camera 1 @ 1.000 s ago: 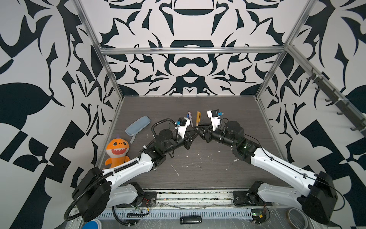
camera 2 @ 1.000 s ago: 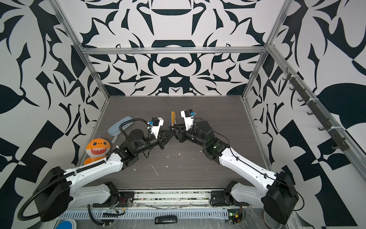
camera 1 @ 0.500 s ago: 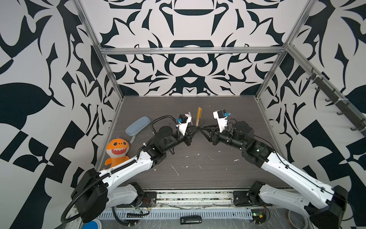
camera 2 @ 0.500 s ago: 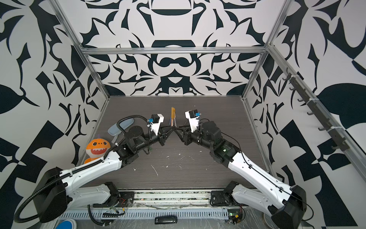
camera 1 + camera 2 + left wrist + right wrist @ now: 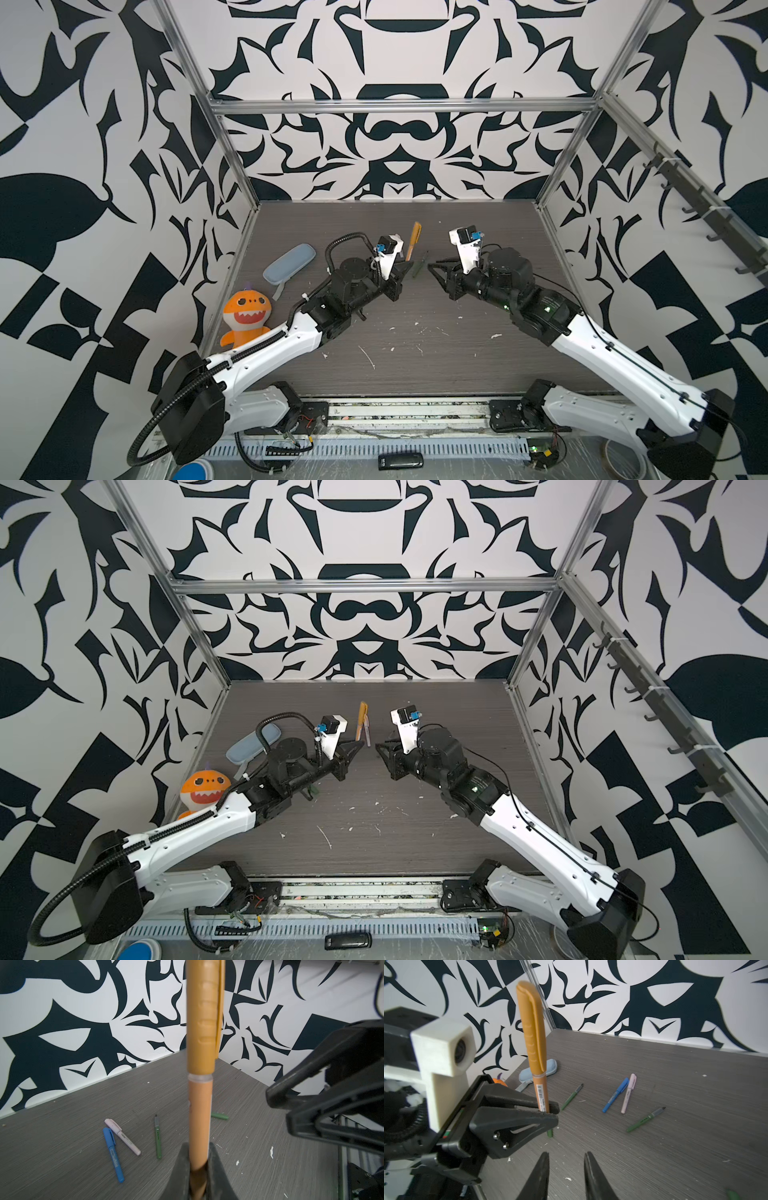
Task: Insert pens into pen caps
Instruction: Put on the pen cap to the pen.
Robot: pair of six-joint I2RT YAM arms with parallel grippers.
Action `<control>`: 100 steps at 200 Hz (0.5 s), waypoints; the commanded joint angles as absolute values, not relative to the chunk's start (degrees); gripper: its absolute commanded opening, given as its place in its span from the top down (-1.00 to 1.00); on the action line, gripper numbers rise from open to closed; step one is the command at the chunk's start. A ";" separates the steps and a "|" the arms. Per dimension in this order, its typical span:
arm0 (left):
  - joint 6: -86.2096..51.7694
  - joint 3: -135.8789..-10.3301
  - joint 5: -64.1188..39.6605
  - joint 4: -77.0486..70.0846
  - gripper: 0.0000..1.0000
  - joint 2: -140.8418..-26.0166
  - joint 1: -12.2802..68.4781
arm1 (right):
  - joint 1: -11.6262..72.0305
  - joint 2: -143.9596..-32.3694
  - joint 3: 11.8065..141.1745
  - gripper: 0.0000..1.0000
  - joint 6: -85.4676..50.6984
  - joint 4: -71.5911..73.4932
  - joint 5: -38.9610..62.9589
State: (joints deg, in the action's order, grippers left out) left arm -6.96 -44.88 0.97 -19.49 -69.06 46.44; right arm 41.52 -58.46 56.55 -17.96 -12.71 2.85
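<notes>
One orange-brown pen, seated in its cap, is pinched by left fingers; right fingers stand apart, empty.

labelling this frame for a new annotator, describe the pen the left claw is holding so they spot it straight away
Over the dark table, find the left claw near the middle. The orange-brown pen stands upright in it, clamped at its lower end with its cap on. The blue pen, pink pen and green pens all lie flat on the table.
</notes>
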 commanded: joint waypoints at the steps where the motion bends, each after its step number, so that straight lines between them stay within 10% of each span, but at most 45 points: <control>1: -6.31 -46.77 3.43 -15.04 1.00 -68.66 45.88 | 41.84 -58.26 59.05 0.45 -14.06 -13.44 -4.37; 100: -7.63 -47.32 3.18 -12.91 1.00 -70.77 45.79 | 38.95 -68.65 74.95 0.10 -13.95 -16.50 7.96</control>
